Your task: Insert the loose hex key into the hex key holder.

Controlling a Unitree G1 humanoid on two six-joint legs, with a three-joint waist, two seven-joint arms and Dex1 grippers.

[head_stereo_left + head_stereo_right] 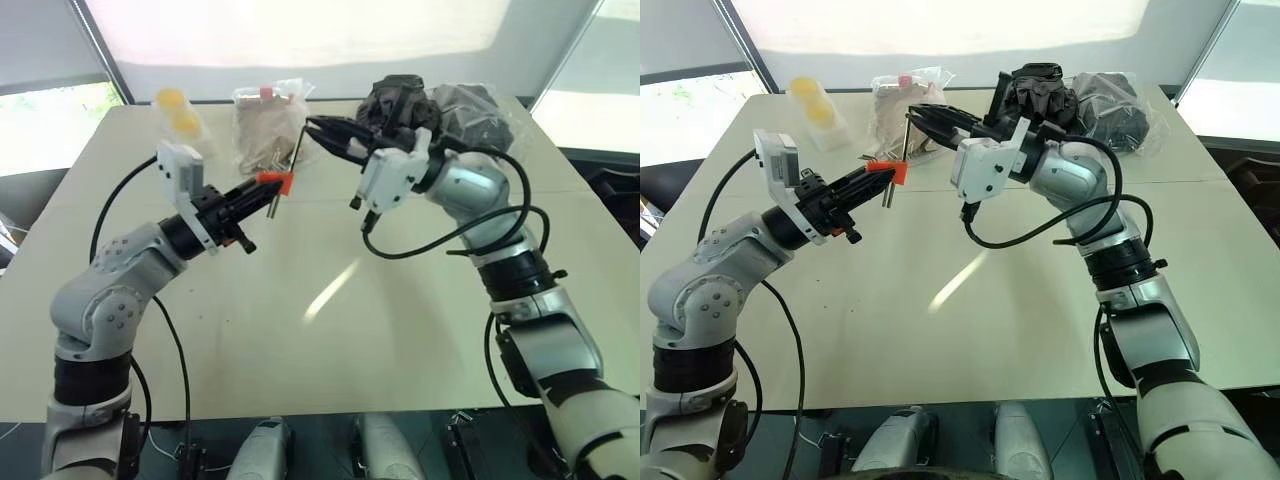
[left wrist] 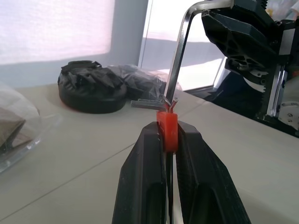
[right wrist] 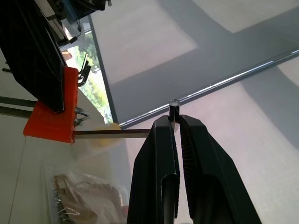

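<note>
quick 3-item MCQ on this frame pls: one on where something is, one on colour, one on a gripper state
1. Where is the hex key holder?
A. lying on the table
B. pinched in the left gripper, above the table
C. inside a plastic bag

2. What colour is the holder's block?
A. orange-red
B. blue
C. white

3. What is the right gripper doing?
A. open with nothing in it
B. shut on the black pouch
C. shut on the loose hex key

Key: 1 B, the left wrist view shows the block clamped between the black fingers. 2 A, it reads orange-red in every view. 3 C, the right wrist view shows the key's short leg pinched, its long leg reaching to the holder.
</note>
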